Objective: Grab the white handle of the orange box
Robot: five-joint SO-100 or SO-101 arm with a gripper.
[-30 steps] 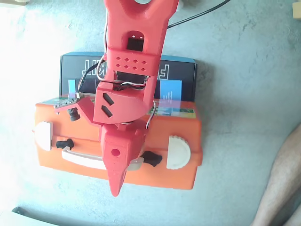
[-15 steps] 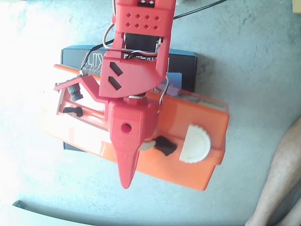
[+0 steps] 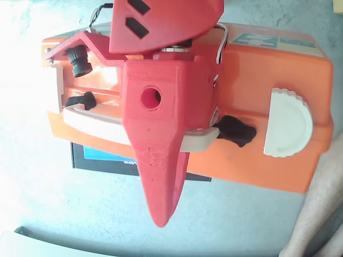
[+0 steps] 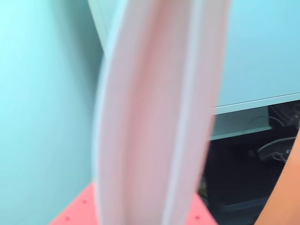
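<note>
Orange hard plastic makes up the box (image 3: 268, 107), which lies across the upper middle of the grey worktop (image 3: 241, 225) in the fixed view and runs toward its right edge. The box is judged stiff and rather heavy for this small arm, with smooth, slippery walls, so it should not be taken by the body.

Over its left half the red gripper (image 3: 161, 176) is seen, its long finger pointing to the near edge. Whether the claw is closed on anything cannot be told, because only one finger is visible and the other is hidden.

A dark flat object (image 3: 102, 158) is partly covered by the box at its lower side.

The white handle (image 3: 201, 140) passes under the gripper, between two black hinge pieces (image 3: 236, 130). It is judged rigid and thin, and best taken at its middle, across its width.

In the wrist view a blurred pale bar (image 4: 154, 117) fills the frame, probably the handle very close.
</note>
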